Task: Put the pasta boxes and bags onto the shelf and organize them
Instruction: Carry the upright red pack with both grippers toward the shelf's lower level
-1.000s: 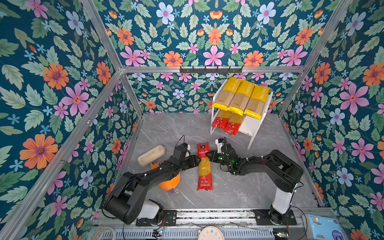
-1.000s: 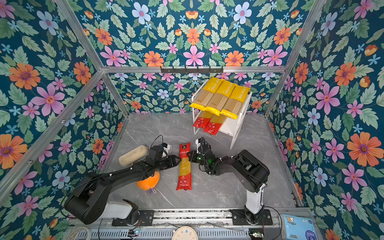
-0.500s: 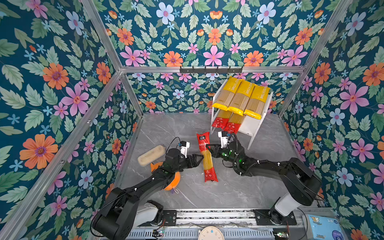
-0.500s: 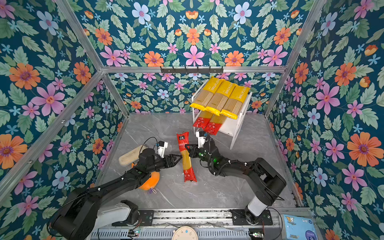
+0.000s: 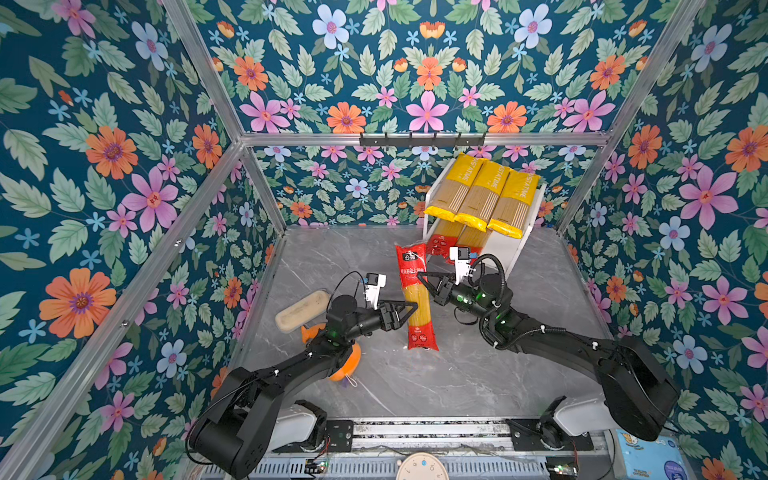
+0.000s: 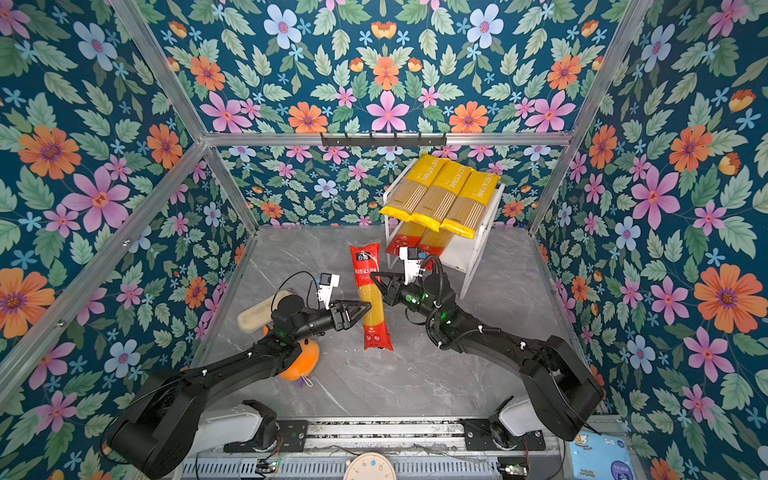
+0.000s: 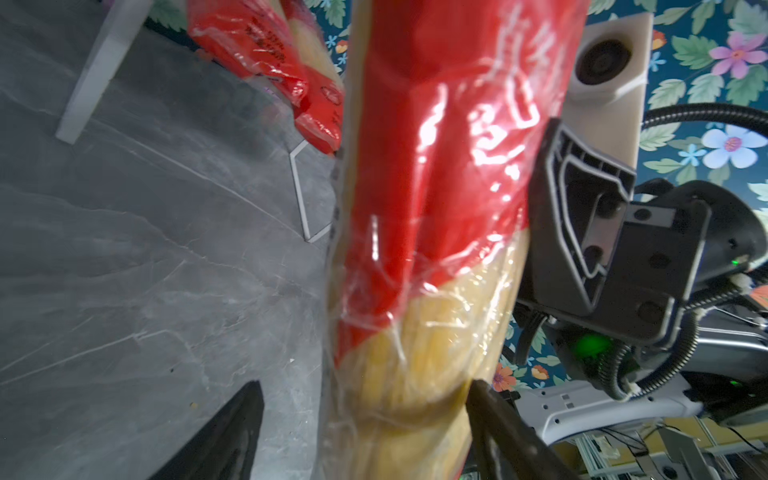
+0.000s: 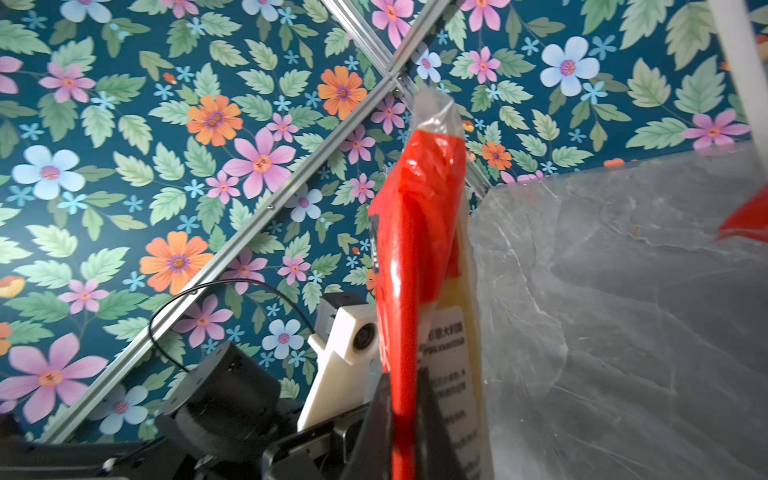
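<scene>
Right wrist view: my right gripper [image 8: 401,399] pinches red-ended spaghetti pack [image 8: 415,232]; left gripper [image 7: 365,386] spread. One-sided hold, pack may pivot, slip.

Top board of the shelf [image 5: 527,232] is full: three yellow packs [image 5: 482,195] side by side, no slot left. On the lower tier two red packs [image 5: 439,244] take the left part; the right part looks free. The approach is crowded by a red pack [image 5: 415,299] held on end just before the shelf, pinched by the right hand [image 5: 422,277], with the left hand [image 5: 410,309] straddling it, jaws spread. The counter [image 5: 457,382] front and right is clear to pass. The left side is tight: beige loaf [image 5: 301,311], and orange plush [image 5: 351,365] under the left arm.
</scene>
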Tool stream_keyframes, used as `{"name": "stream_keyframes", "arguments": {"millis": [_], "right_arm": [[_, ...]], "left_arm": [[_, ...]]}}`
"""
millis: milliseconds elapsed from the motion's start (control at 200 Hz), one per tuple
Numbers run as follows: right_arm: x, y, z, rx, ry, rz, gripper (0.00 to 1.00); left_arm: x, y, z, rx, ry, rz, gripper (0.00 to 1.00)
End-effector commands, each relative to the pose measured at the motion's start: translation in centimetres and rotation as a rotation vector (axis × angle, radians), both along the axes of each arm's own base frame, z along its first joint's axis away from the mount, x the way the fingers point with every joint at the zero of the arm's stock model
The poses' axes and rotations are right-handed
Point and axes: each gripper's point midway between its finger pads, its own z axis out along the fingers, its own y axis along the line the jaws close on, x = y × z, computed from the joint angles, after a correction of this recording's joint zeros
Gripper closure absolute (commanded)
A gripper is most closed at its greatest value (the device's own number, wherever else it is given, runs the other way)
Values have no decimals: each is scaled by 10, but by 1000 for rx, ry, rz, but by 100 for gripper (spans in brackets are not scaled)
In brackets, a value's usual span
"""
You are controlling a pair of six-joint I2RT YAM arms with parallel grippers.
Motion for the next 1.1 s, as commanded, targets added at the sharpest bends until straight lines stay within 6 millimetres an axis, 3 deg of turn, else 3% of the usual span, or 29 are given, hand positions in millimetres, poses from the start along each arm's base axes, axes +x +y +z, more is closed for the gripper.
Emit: {"name": "stream_keyframes", "arguments": {"millis": [0,220,515,685,875,1095], "right_arm": [[-13,-7,60,156,-143,35,100],[-16,-15,68,202,-144,28,100],[-9,-26,57,233,-103,-16,100],[-6,-25,48,219,-70,-18,100],[-2,-29,33,184,-36,-58,86],[-1,-42,-15,40,63,-139,72]], "left_arm": [[-8,-5,33,-105,-90,-64,21],[-17,-16,45,-145,-119,-130,27],[-14,-24,28,-122,-59,-147,56],[-8,-27,20,-93,-30,-133,66],[-4,-29,14,-73,-16,-128,74],[-3,-30,7,-63,7,-127,79]]}}
